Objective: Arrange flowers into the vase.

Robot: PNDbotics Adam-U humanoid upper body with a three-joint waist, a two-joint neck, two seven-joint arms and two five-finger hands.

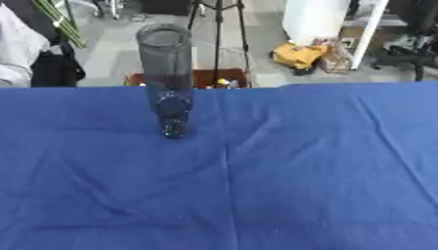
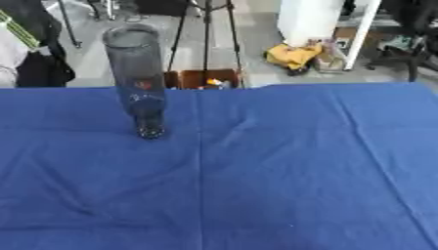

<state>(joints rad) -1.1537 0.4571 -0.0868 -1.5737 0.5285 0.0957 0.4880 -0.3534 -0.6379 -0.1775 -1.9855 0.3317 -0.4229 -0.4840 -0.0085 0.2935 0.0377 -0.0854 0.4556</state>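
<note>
A tall clear glass vase [image 1: 168, 80] stands upright on the blue tablecloth [image 1: 282, 171], left of the middle and near the far edge. Its mouth is open and I see nothing inside it. No flowers show on the cloth. Neither of my hands appears in either view.
The cloth has creases running down its middle. Beyond the far edge are a tripod [image 1: 217, 29], a brown box [image 1: 218, 78], a yellow cloth [image 1: 297, 53] on the floor and a white post [image 1: 369, 31]. Green stems [image 1: 58, 22] show at the far left, beside a dark bag [image 1: 55, 71].
</note>
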